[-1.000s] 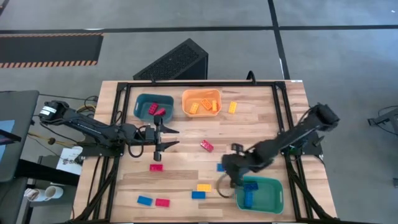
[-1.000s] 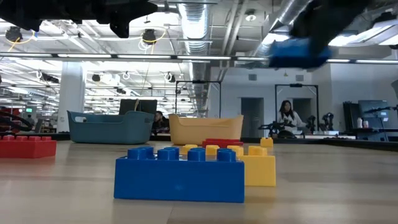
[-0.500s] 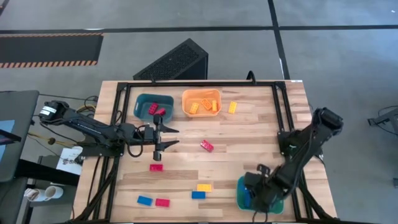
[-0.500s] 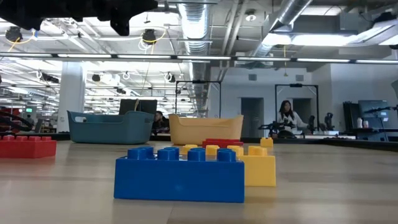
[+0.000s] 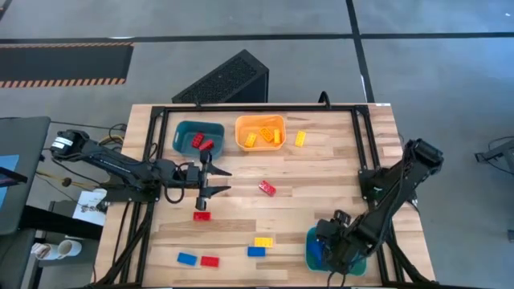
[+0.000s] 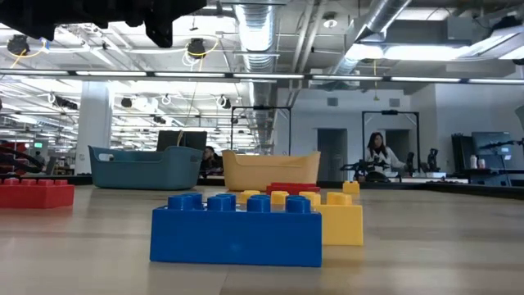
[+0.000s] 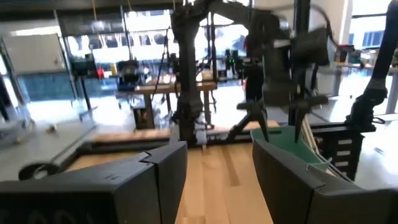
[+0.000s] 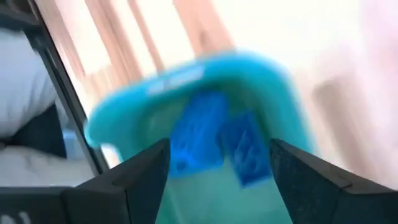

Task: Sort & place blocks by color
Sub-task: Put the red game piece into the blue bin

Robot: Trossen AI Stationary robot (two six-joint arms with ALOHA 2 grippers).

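Blue drop at green bin
My right gripper [image 8: 217,180] fingers spread, empty, over green bin [image 8: 273,93]; three blue blocks [image 8: 199,140] inside. Left gripper [image 7: 214,180] half-open, empty.

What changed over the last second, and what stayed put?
The right gripper swung from mid-table, where it carried a blue block, to the green bin at the near right and opened its fingers; three blue blocks now lie inside. The left gripper stayed open and empty above the table. The loose blocks look unmoved.
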